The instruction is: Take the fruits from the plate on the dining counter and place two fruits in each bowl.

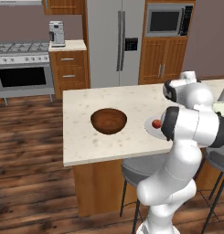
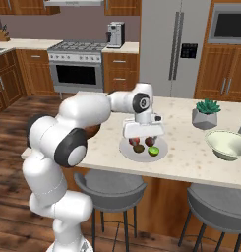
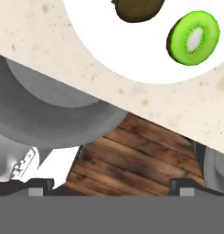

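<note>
Jaws [image 2: 143,139] spread wide and pinch nothing; they hang just above the plate [image 2: 161,153], their tips low over the fruits at its far side. In the hand view the two dark fingertips [image 3: 40,185] stand far apart at the bottom.

Going left to right along the desk [image 1: 86,137]: the brown wooden bowl [image 1: 109,120] sits upright and well in from the left edge, with bare stone all round it and open room toward the near edge. Next comes the plate, close to the near edge, above a grey stool [image 2: 109,189]. On it lie a red fruit [image 1: 156,124], a dark brown fruit [image 2: 138,148] and a bright green one [image 2: 153,151], close together. The green fruit [image 3: 193,38] shows a cut face with a pale centre, turned toward the hand camera; the brown one [image 3: 137,10] beside it is partly out of that view, so its long axis cannot be told. Further right, a potted succulent [image 2: 206,113] stands toward the far edge, and the pale cream-green bowl [image 2: 226,144] sits upright, well apart from the plate.
</note>
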You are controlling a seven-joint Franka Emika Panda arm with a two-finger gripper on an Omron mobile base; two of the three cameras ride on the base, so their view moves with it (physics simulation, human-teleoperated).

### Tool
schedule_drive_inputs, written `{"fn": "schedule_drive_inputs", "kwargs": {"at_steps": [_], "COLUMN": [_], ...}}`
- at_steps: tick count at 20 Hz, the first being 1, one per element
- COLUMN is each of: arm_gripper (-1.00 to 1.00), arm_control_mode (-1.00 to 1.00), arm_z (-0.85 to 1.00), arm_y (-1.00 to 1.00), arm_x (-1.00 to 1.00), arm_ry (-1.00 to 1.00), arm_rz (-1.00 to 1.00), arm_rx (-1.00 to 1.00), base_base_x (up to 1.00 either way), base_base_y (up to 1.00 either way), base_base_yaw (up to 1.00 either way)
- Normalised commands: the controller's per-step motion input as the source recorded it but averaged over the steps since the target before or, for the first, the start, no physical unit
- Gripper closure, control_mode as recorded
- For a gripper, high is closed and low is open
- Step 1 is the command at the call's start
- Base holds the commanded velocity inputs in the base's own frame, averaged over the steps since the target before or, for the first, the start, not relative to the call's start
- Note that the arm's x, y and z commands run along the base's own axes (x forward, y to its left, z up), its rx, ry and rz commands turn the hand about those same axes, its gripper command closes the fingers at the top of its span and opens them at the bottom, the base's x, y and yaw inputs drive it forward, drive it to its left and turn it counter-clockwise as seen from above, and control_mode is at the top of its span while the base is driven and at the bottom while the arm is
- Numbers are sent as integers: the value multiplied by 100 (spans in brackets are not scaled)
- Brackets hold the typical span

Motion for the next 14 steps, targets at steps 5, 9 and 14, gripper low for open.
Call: {"fn": "schedule_drive_inputs", "kwargs": {"at_steps": [5,9,14], "arm_gripper": [-100,-100,-100], "arm_control_mode": [-100,-100,-100], "arm_z": [-18,-23,-22], "arm_y": [-2,-6,-1], "arm_x": [2,1,27], "arm_ry": [-11,-19,-13], "arm_rz": [1,0,0], "arm_rx": [6,8,0], "base_base_x": [0,0,0], "base_base_y": [0,0,0], "base_base_yaw": [0,0,0]}}
